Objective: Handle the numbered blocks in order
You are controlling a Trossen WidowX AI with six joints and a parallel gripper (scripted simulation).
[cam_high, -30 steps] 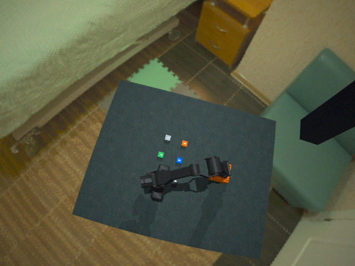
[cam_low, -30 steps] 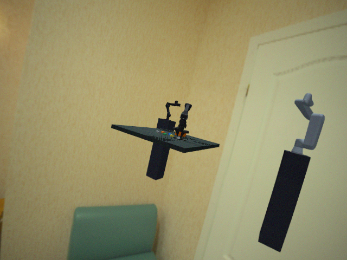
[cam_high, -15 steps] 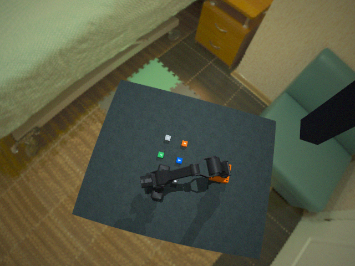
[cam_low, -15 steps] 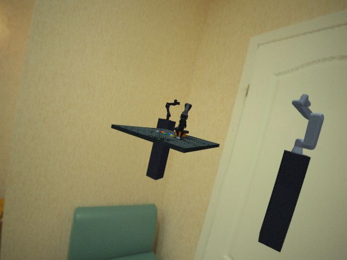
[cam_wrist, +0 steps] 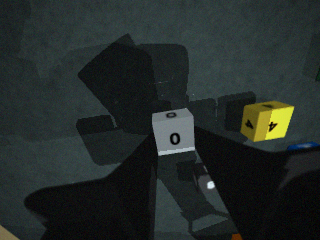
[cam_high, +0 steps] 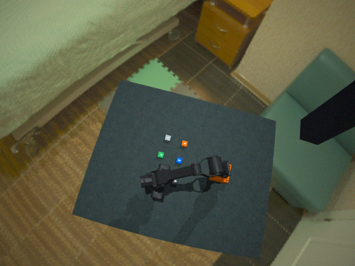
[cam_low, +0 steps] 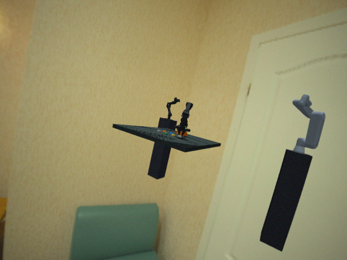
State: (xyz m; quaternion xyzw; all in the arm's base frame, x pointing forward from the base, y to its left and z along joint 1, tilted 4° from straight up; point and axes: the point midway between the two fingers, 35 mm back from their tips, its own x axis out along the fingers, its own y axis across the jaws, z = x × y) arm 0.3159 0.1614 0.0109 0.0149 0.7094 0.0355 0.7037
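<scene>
In the wrist view's centre, the hand [cam_high: 158,181] [cam_low: 180,135] [cam_wrist: 173,134] is grasping the grey 0 block [cam_low: 179,136] [cam_wrist: 173,132]; the yellow block [cam_low: 173,135] [cam_wrist: 267,121] is sitting right.

Home bedroom: bed [cam_high: 62,51], 2-drawer wooden nightstand [cam_high: 222,34], green foam mat [cam_high: 155,75], patterned wallpaper.

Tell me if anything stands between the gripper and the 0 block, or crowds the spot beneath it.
Nothing visible does. The gripper is shut on the grey 0 block; the yellow 4 block sits outside the fingers. Directly underneath is hidden.
</scene>
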